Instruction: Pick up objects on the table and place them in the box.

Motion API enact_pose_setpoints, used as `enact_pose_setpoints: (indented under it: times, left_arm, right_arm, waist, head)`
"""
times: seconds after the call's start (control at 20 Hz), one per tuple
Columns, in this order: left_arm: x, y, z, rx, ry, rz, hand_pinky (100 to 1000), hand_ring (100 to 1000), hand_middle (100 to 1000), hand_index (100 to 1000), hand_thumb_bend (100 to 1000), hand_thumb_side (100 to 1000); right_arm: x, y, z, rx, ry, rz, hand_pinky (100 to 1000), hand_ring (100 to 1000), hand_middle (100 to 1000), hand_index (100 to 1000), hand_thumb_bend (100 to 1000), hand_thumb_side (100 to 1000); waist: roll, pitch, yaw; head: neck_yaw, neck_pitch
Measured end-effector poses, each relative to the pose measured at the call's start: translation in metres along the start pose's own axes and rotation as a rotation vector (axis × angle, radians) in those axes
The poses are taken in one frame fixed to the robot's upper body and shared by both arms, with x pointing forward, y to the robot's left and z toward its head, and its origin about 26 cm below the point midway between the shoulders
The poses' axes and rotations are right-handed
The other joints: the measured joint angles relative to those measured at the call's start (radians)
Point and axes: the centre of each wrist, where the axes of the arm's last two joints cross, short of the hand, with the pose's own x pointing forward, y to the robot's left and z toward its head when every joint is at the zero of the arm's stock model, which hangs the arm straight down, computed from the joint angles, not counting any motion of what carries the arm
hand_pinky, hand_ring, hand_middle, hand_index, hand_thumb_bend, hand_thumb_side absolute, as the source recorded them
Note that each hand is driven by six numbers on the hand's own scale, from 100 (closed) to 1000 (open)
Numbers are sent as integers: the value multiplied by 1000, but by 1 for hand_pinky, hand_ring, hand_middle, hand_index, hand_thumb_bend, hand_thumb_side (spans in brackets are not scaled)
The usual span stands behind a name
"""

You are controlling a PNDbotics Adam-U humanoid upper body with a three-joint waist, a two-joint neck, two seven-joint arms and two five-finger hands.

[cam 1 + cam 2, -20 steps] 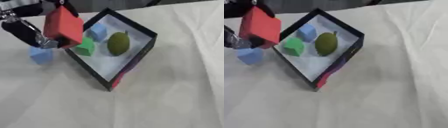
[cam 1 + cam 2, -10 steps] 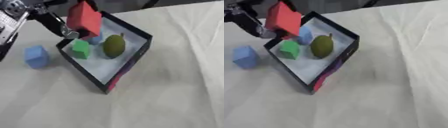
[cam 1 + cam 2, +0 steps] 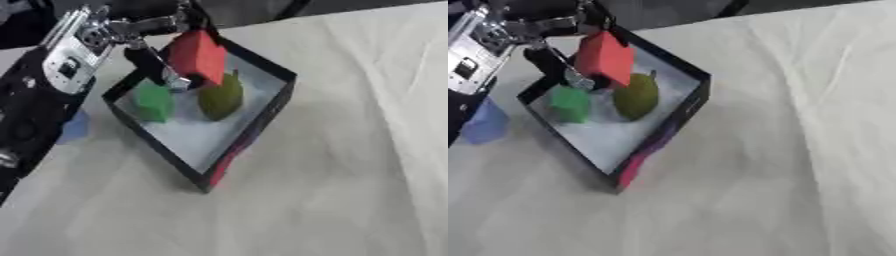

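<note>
**Red block held over the box**

The left hand [image 3: 153,52] reaches in from the upper left, its fingers closed on a red block [image 3: 199,56], which hangs above the far part of the black box [image 3: 254,130] and does not appear to touch its white floor. The block is tilted, one corner pointing up. Directly below and slightly to the right of the hand lies an olive-green pear-shaped fruit [image 3: 220,96] on the box floor, its stem end pointing away from the robot. Below and to the left of the hand, also inside the box, sits a green block [image 3: 153,101] near the left wall. Outside the box, further left of the hand and partly hidden behind the black and silver forearm [image 3: 52,85], a light blue block [image 3: 483,122] rests on the pale cloth-covered table [image 3: 350,165]. The near corner of the box shows a red and purple patch on its outer wall. The right hand shows in neither view
</note>
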Motion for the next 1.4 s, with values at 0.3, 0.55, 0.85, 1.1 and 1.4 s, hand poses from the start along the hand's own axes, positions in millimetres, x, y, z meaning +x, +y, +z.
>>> enact_pose_setpoints:
  times: [0.3,0.55,0.85,1.1,1.4]
  left_arm:
    - [-7,-16,-1,-27,30,-30,901,894,803,872,339,505]
    - [-8,-19,2,-21,52,-76,919,912,831,917,399,992]
    - [-9,-22,11,18,82,-37,913,923,875,917,191,913]
    - [-8,-13,31,69,127,8,914,941,904,934,100,923]
    - [-5,-9,56,90,174,77,893,920,860,911,100,895]
  right_arm:
    - [0,0,0,1,3,-1,920,747,698,826,100,525]
    - [-3,1,4,5,19,-3,919,745,696,825,100,525]
    - [-7,1,10,4,44,-4,919,744,695,824,100,525]
    - [-12,0,18,-10,74,-3,919,744,694,824,100,525]
    - [-17,-2,26,-28,102,0,918,743,693,823,100,526]
  waist:
    - [0,3,1]
    - [0,3,11]
    - [0,0,43]
    - [-1,-17,78]
    - [-3,-47,106]
  head:
    - [1,0]
    - [-1,2]
    - [-21,21]
    - [-52,41]
    - [-76,55]
